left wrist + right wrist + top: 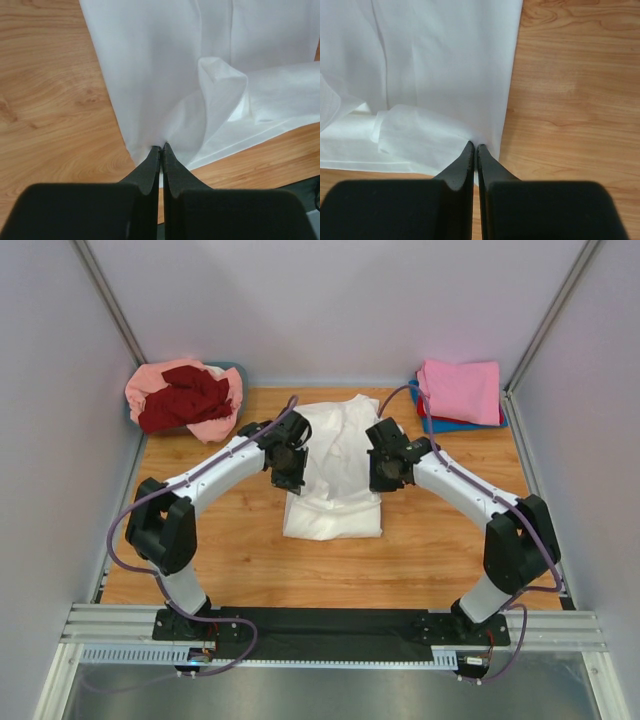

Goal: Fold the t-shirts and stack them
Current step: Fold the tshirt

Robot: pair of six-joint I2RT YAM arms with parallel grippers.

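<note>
At the middle of the table (250, 560) lies the white shirt (330, 495), set lengthwise; its near part is flat and squared, its far part rumpled. The left gripper (161, 149) has its jaws pressed together on the shirt's left edge, and a sliver of white cloth shows between the fingers (147, 172). Just beside the tips the cloth rises in a loose, rounded fold. The right gripper (474, 148) is closed in the same way and nips the right edge, with a thin white line between its fingers (490, 172) and a small doubled-over flap just to its left. Both arms arch inward from the near corners, and the two grippers face each other across the shirt, each at its side about halfway along. At the far left corner stands the tub (238, 370), holding a crumpled salmon shirt (150, 388) with a dark red shirt (185, 402) heaped on it, both spilling over the rim. At the far right corner a folded pink shirt (462, 390) rests on a blue shirt (462, 426), with a red shirt (424, 408) showing between them along the near edge. Neither pile touches the white shirt.
</note>
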